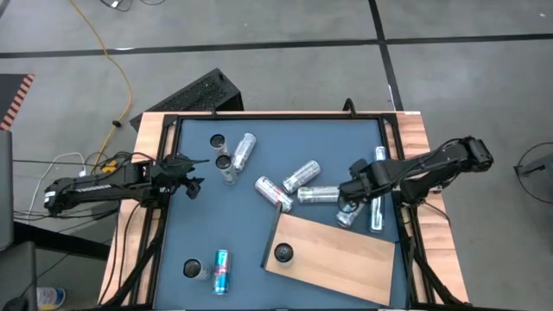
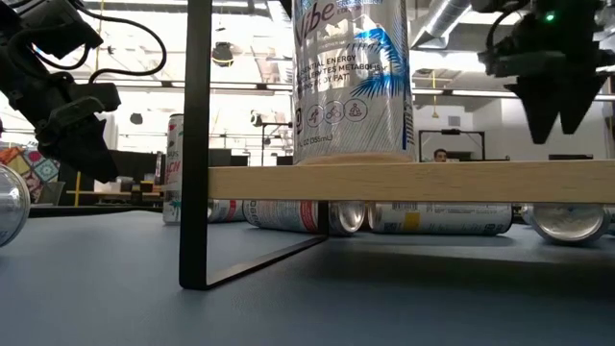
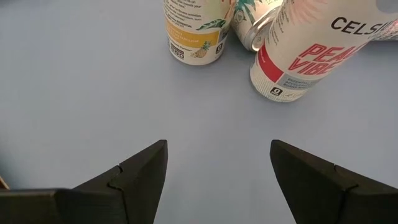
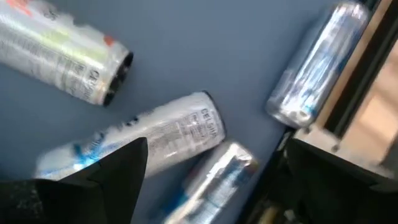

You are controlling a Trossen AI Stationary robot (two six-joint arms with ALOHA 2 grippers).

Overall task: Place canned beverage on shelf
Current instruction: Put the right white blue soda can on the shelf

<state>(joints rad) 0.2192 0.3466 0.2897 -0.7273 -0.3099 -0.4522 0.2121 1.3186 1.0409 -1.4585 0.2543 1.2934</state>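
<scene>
One can point(image 1: 283, 252) stands upright on the shelf point(image 1: 346, 255); right gripper point(image 1: 349, 206) hovers fingers spread, empty, over lying cans point(image 1: 318, 195) beside the shelf; left gripper point(image 1: 192, 179) waits parted, empty, near two upright cans point(image 1: 221, 152).

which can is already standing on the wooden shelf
The upright can near the shelf's left end, seen from above as a dark round top. Every other can rests on the blue tabletop, several of them lying on their sides.
</scene>
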